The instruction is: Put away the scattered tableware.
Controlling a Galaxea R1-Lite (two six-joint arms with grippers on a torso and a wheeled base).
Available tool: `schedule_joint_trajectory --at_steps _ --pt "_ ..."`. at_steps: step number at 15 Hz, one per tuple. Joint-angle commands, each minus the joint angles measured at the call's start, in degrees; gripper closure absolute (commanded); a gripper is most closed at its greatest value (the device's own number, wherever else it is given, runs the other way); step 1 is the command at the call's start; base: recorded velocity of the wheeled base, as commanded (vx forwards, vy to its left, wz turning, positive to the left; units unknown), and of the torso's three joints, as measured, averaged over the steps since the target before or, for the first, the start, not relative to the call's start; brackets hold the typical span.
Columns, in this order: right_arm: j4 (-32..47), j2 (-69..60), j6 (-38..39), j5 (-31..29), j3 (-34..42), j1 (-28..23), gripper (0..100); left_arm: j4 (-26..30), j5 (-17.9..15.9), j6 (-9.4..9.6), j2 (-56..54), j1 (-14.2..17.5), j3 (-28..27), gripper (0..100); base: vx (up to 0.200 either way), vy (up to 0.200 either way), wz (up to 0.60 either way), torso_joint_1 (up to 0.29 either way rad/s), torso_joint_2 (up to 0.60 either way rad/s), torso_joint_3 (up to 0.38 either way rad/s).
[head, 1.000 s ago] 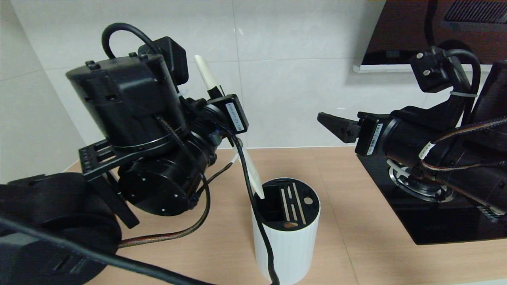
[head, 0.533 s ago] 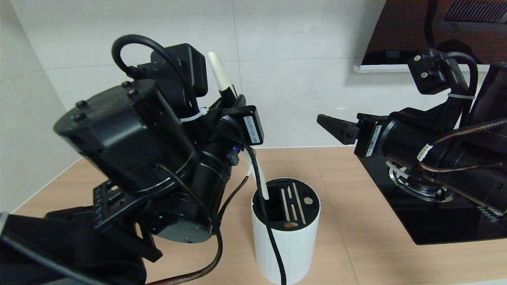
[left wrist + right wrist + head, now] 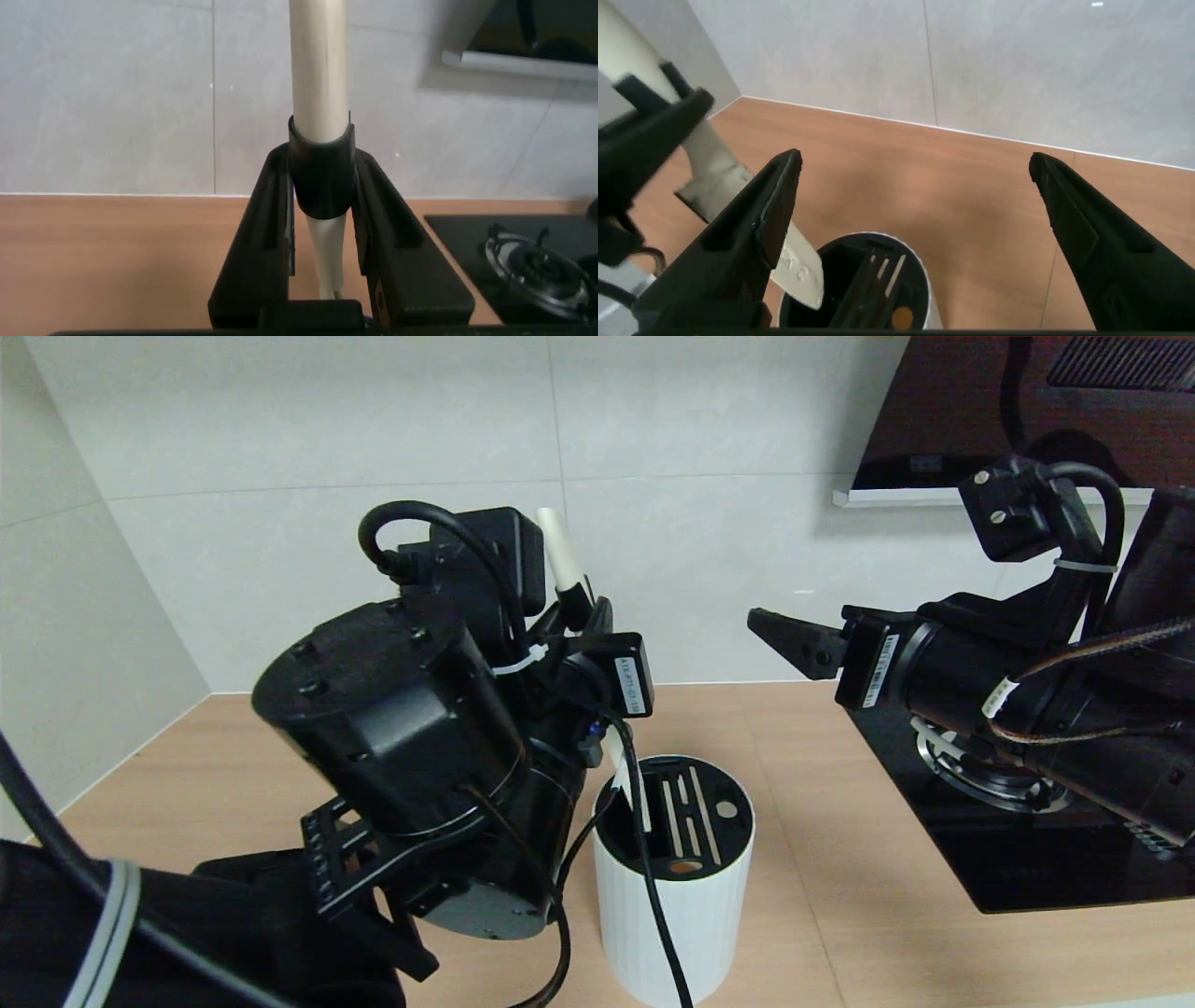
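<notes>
Left end effector [image 3: 320,175]: pinching the knife by the black collar between handle and blade, one finger on each side; held above the left edge of the knife holder.
Left wrist label [image 3: 633,683]: white sticker with dark print, too small to make out.
Knife [image 3: 558,553]: cream handle pointing up and slightly left, toward the far wall; white blade pointing down, its tip at the mouth of the holder's wide opening. There are faint marks on the blade in the right wrist view, which I cannot read.
Knife holder [image 3: 674,905]: white ribbed cylinder, upright on the surface near the middle; black top with one wide opening on the left, narrow slots beside it and two round holes.
Surface [image 3: 822,859]: light wood grain, meeting a pale tiled wall at the far side.
Right end effector [image 3: 913,163]: fingers spread wide, gripping nothing; raised to the right of the holder, well apart from it.
Right wrist label [image 3: 878,667]: white strip, print unreadable.
Cooktop [image 3: 1027,873]: black glass, set in the surface at the right, with a round burner [image 3: 980,770].
</notes>
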Motion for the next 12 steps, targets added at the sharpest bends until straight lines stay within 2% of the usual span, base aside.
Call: schedule_joint_trajectory --at_steps 1,6,12 --pt "0.0 0.2 0.0 0.0 0.0 0.0 0 0.0 0.0 -0.13 0.9 0.0 0.1 100 0.0 0.0 0.0 0.0 0.0 0.0" --pt "0.0 0.3 0.1 0.0 0.3 0.0 0 -0.7 0.0 -0.48 3.0 -0.1 0.6 100 0.0 0.0 0.0 0.0 0.0 0.0" --pt "0.0 0.7 0.0 -0.1 0.6 0.0 0 -0.9 0.2 -0.66 5.2 -1.8 2.5 100 0.0 0.0 0.0 0.0 0.0 0.0"
